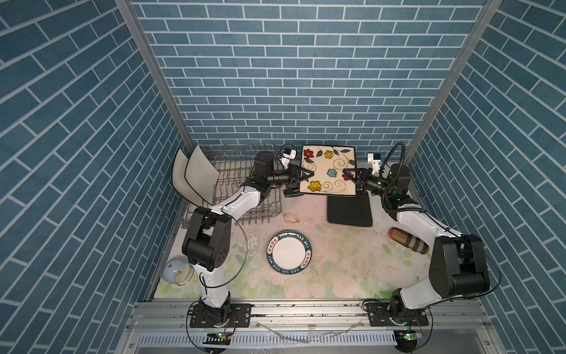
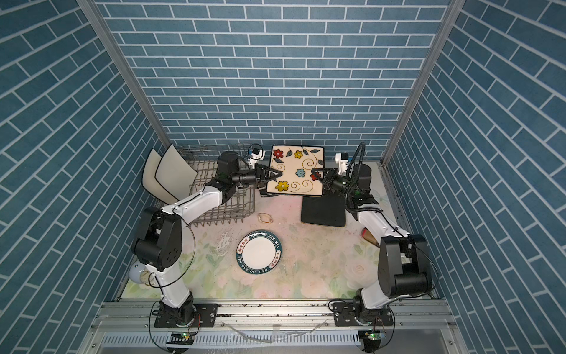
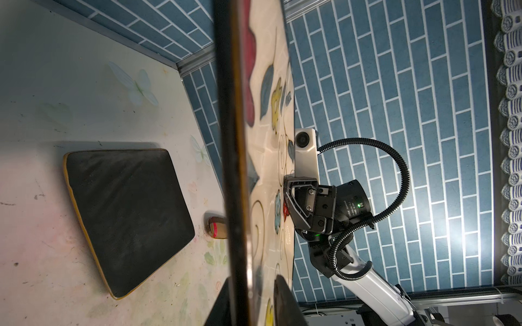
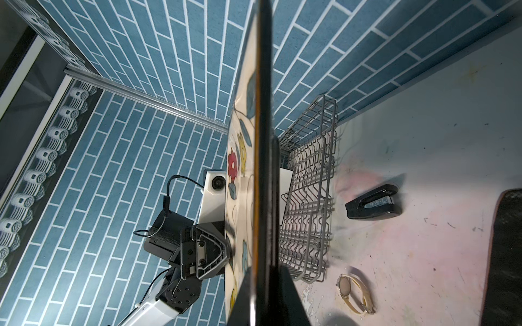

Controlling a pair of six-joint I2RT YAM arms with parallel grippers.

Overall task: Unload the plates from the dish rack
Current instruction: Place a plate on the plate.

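Note:
A square flowered plate [image 1: 327, 171] [image 2: 295, 171] hangs level in the air right of the dish rack [image 1: 226, 171] [image 2: 211, 211]. My right gripper [image 1: 347, 174] [image 4: 265, 271] is shut on its right edge, both fingers tight against it. At the left edge my left gripper [image 1: 311, 174] [image 3: 252, 282] straddles the rim with its jaws slightly parted, and a narrow gap shows on the flowered side. Two black-edged cream plates [image 1: 200, 177] [image 1: 180, 177] stand at the rack's left end. A black plate [image 1: 349, 211] and a round teal-rimmed plate [image 1: 288, 252] lie on the table.
A black stapler [image 4: 372, 203] lies under the held plate's left side, with a wristwatch [image 1: 291, 218] just right of the rack's front corner. A striped brown cylinder [image 1: 407, 243] lies by the right arm, and a pale round pot [image 1: 174, 269] sits at the front left. Blue brick walls close three sides.

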